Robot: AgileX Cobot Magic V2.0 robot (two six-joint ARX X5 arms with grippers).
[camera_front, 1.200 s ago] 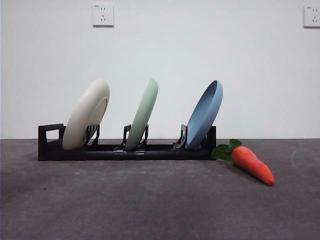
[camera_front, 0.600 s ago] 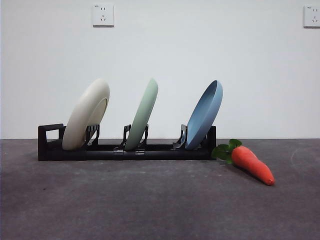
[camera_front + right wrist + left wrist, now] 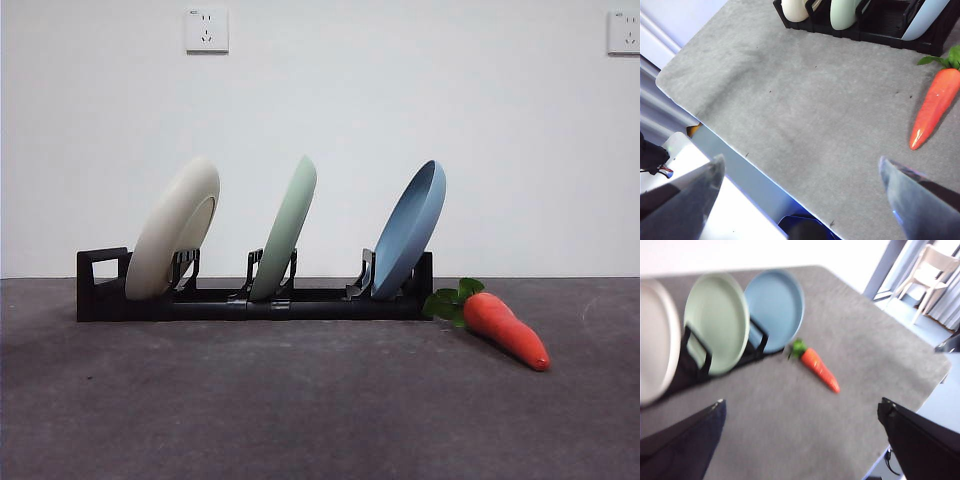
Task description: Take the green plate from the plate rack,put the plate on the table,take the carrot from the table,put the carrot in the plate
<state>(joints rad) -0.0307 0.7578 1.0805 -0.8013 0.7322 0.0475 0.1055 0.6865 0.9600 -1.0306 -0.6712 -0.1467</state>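
Sage-green plate (image 3: 286,228), black rack (image 3: 250,300), orange-red carrot (image 3: 505,330) with green leaves, mottled grey table (image 3: 300,410).

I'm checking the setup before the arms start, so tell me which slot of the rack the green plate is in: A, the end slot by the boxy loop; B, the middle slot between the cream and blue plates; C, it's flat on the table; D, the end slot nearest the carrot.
B: the green plate leans in the plate rack between the cream plate and the blue plate.

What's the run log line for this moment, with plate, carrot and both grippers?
green plate: in plate rack, middle slot | carrot: on table | left gripper: open, empty | right gripper: open, empty
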